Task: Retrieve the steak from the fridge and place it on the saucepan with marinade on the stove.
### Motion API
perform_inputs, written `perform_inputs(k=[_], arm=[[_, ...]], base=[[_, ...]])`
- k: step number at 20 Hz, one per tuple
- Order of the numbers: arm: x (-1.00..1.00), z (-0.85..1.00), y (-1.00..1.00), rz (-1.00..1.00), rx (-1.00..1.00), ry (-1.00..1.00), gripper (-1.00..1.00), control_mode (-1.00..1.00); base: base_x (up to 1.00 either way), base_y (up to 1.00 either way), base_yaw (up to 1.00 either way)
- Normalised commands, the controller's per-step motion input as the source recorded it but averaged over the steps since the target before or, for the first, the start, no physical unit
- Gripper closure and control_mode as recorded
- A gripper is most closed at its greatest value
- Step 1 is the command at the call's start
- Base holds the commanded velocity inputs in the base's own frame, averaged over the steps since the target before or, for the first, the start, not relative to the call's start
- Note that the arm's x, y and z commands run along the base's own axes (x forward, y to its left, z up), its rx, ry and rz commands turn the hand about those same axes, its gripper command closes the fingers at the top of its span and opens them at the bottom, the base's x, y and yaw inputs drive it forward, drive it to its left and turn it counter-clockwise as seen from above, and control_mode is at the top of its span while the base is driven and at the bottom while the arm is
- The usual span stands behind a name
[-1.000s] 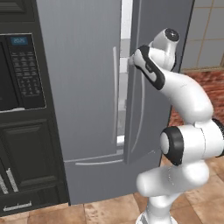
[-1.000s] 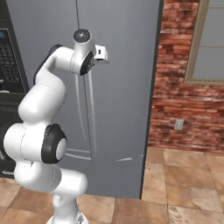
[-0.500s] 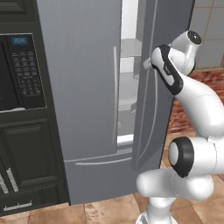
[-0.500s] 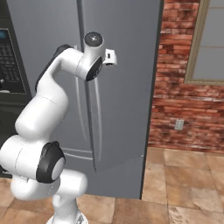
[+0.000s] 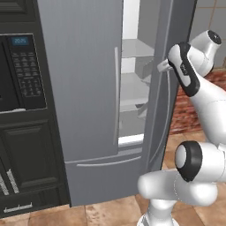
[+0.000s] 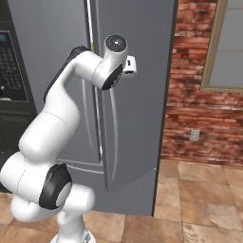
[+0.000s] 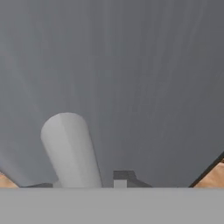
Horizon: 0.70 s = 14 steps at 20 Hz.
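The right door (image 5: 161,88) of the fridge (image 5: 84,101) has swung wider than a second ago, exposing more white interior and shelves (image 5: 134,84). My gripper (image 5: 162,66), at its handle (image 5: 167,119), has travelled outward with it.

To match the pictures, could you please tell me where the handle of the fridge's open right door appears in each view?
Left base view: handle right of centre, vertical.
Right base view: handle centre, below the wrist.
Hand view: handle lower left, a pale bar.
Shared landmark: the grey door behind it.
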Motion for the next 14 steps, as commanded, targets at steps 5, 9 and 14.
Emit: perform_inputs(k=[5, 9, 14], arm=[[-0.12, 0.0, -0.54, 0.06, 0.0, 0.02, 1.0, -1.0], [-0.13, 0.0, -0.57, 0.08, 0.0, 0.02, 1.0, -1.0], [-0.12, 0.0, -0.58, 0.07, 0.0, 0.0, 1.0, -1.0]], base=[[0.0, 0.0, 0.0], [0.0, 0.0, 0.0], [0.0, 0.0, 0.0]])
